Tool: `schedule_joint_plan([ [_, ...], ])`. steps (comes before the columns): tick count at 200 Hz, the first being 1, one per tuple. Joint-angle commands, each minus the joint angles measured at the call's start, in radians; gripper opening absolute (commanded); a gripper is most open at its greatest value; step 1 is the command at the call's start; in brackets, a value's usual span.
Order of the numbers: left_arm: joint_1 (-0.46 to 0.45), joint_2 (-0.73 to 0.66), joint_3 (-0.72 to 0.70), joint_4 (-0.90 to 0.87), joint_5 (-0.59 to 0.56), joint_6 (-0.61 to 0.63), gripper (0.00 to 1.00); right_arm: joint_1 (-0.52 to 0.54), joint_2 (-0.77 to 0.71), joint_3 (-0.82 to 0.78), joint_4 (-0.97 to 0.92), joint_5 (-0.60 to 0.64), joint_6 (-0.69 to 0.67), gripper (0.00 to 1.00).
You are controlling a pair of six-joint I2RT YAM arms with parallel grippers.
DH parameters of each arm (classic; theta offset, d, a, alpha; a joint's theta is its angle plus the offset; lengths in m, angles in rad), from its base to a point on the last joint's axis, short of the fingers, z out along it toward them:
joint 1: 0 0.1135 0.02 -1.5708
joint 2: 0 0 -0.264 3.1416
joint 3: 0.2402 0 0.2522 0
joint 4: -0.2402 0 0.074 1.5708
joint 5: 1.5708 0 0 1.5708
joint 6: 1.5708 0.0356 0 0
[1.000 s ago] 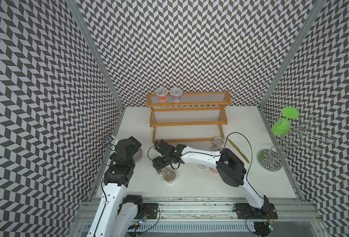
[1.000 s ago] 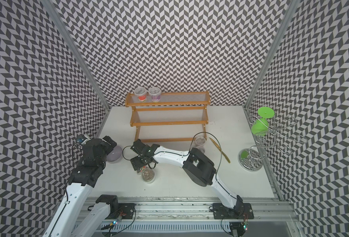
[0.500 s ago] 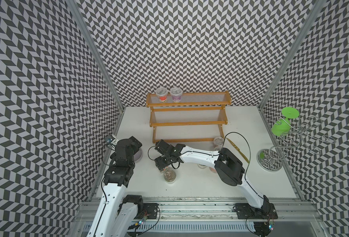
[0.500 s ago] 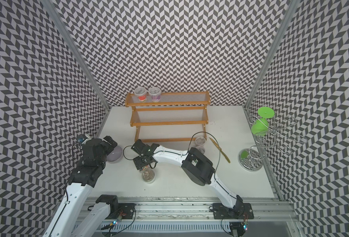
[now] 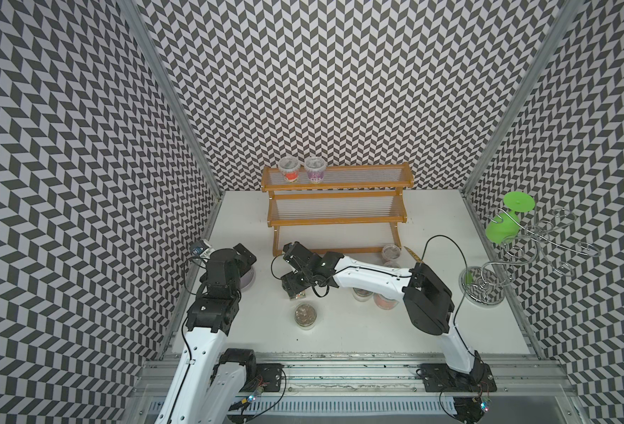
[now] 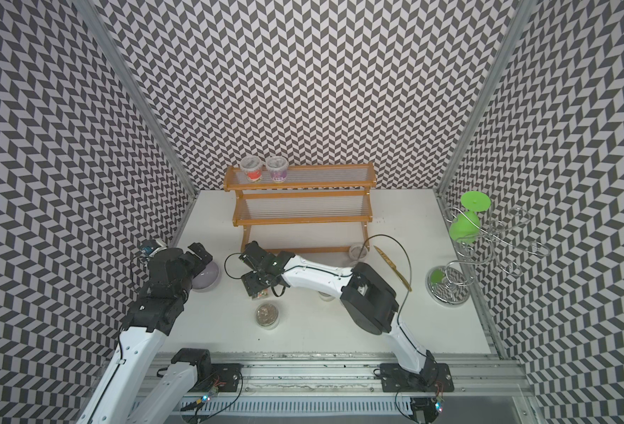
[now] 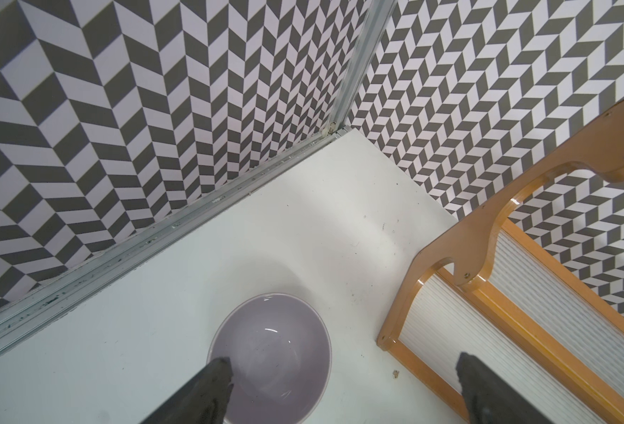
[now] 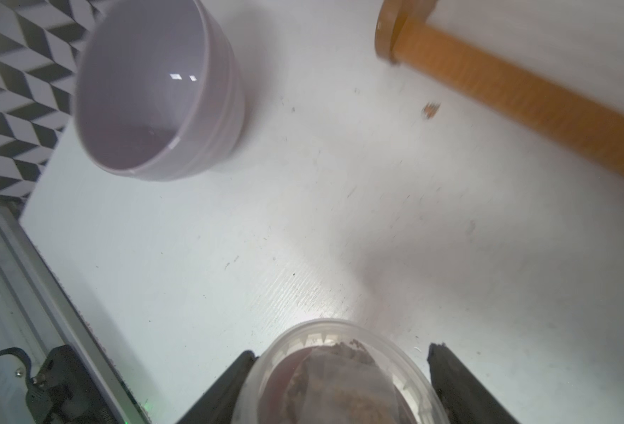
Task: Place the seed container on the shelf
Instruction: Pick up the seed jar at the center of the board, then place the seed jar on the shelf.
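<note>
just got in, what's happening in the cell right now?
The right tool holds a clear lidded seed cup just above the table near the shelf; whether it grips firmly is unclear. The left tool hangs open over a purple bowl. Two cups already sit on the shelf's top tier.

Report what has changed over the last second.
The right hand narrowed its jaws onto the clear lidded plastic seed container; its arm rose a little. Unchanged: the left hand open by the lilac round bowl, the other clear lidded container, and the red-filled cup and purple-filled cup on the top tier of the orange-brown wooden three-tier shelf.
</note>
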Motion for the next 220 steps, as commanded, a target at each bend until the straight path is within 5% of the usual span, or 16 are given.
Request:
schedule_joint_plan([
  [1,0.007,-0.003,-0.008,0.051,0.064,0.019,1.0,-0.03,-0.123,-0.043,0.095,0.128,-0.04,0.72],
  [26,0.006,0.008,-0.013,0.112,0.177,0.033,0.98,-0.078,-0.242,-0.139,0.196,0.185,-0.059,0.71],
  [75,-0.003,0.041,-0.111,0.467,0.84,0.185,0.91,-0.161,-0.479,-0.299,0.401,0.302,-0.136,0.7],
  [94,-0.055,0.081,-0.138,0.601,0.985,0.157,0.9,-0.197,-0.537,-0.306,0.431,0.328,-0.161,0.7],
  [136,-0.28,0.217,-0.086,0.676,0.921,0.208,0.93,-0.26,-0.543,-0.234,0.46,0.368,-0.222,0.7],
  [220,-0.348,0.428,0.012,0.784,0.885,0.114,0.92,-0.355,-0.323,0.036,0.553,0.42,-0.389,0.71],
])
